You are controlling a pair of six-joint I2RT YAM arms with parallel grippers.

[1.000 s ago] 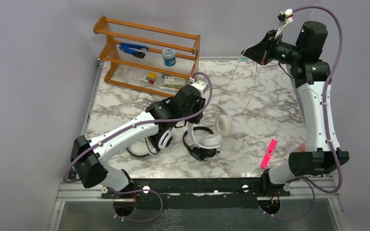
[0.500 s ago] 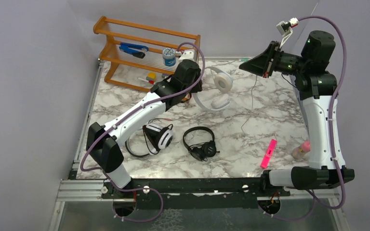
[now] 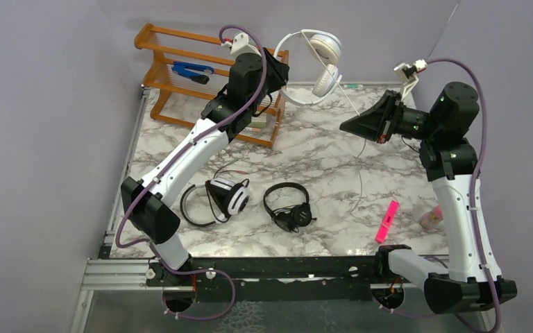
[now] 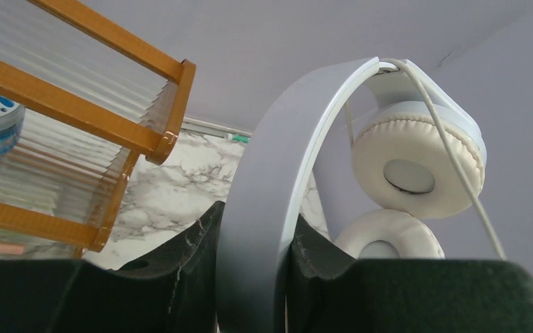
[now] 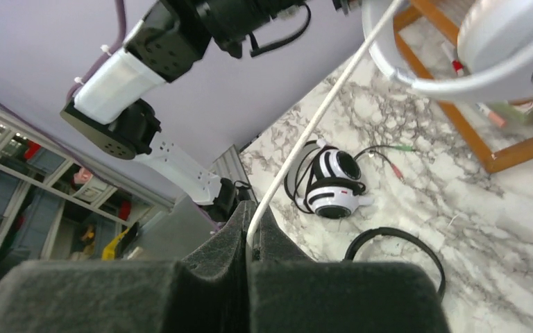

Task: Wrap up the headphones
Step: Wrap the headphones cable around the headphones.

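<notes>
My left gripper (image 3: 282, 71) is shut on the headband of the all-white headphones (image 3: 325, 59) and holds them high in the air near the back wall; the band and two cream ear pads fill the left wrist view (image 4: 402, 166). My right gripper (image 3: 347, 126) is shut on their white cord (image 5: 312, 125), which runs taut from the headphones into the jaws and hangs down to the table. The white headphones with black pads (image 3: 230, 195) and the smaller all-black headphones (image 3: 288, 206) lie on the marble table; both also show in the right wrist view (image 5: 333, 184).
A wooden rack (image 3: 208, 80) with a blue stapler, a tin and small items stands at the back left, just under my left arm. A pink marker (image 3: 386, 220) and a small pink thing (image 3: 433, 216) lie at the front right. Grey walls enclose the table.
My left gripper has lifted the all-white headphones from the table up and back toward the wall. My right gripper has come forward with the cord, drawing it taut.
</notes>
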